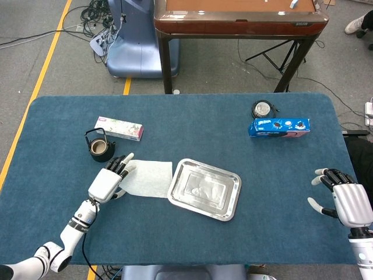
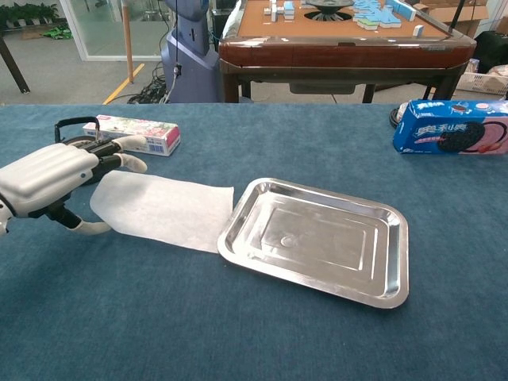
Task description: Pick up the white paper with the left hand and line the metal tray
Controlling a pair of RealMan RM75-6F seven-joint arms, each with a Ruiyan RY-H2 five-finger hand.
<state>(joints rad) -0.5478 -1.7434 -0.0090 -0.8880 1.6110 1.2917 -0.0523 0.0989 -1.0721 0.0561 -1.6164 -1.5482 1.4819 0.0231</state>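
Observation:
The white paper (image 1: 150,177) (image 2: 163,210) lies on the blue tablecloth just left of the metal tray (image 1: 172,198) (image 2: 397,266), its right edge touching the tray's rim. My left hand (image 1: 108,182) (image 2: 48,178) pinches the paper's left edge, fingers above and thumb below, and that edge is raised off the cloth. The tray holds nothing. At the table's right front edge my right hand (image 1: 344,199) hovers with fingers apart and nothing in it; the chest view does not show it.
A small black kettle (image 1: 99,149) (image 2: 71,139) and a pink box (image 1: 119,128) (image 2: 131,133) sit just behind my left hand. A blue cookie box (image 1: 280,126) (image 2: 451,127) and a round tin (image 1: 262,108) stand at the back right.

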